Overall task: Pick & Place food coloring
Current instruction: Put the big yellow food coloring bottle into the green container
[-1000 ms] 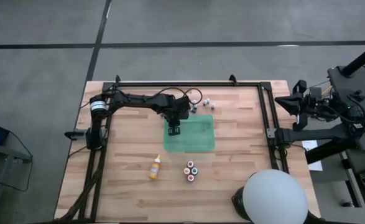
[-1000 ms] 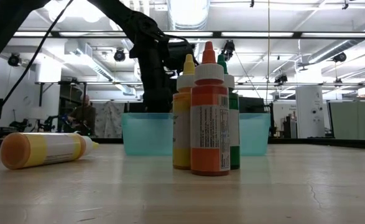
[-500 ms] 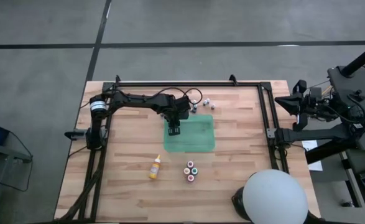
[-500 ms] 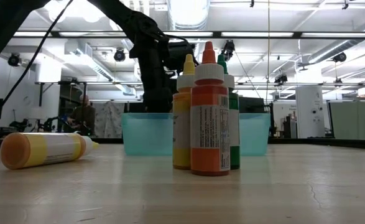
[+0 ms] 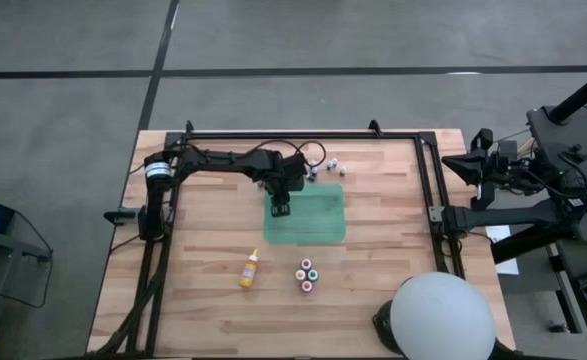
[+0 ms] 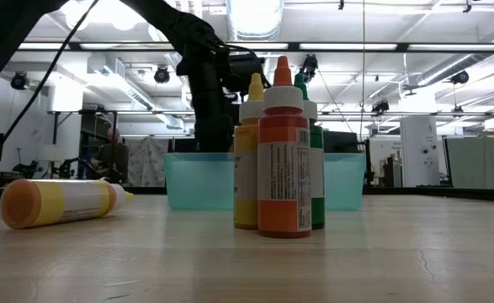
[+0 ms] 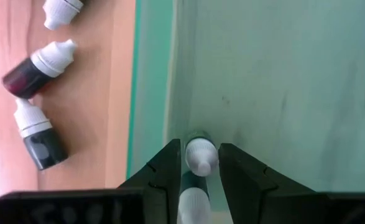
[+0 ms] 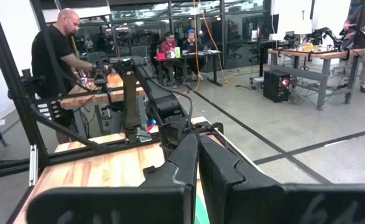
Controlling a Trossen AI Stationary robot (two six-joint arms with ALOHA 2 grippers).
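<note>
Loosened up a bit, the left gripper now has its jaws slightly apart around a white-capped food coloring bottle down in the teal tray, cap sitting between the fingers. More small bottles lie on the desk just beside the tray. A yellow-orange dropper bottle lies on its side nearer the front, near a standing cluster. Right gripper is parked off the desk's right side, jaws together.
</note>
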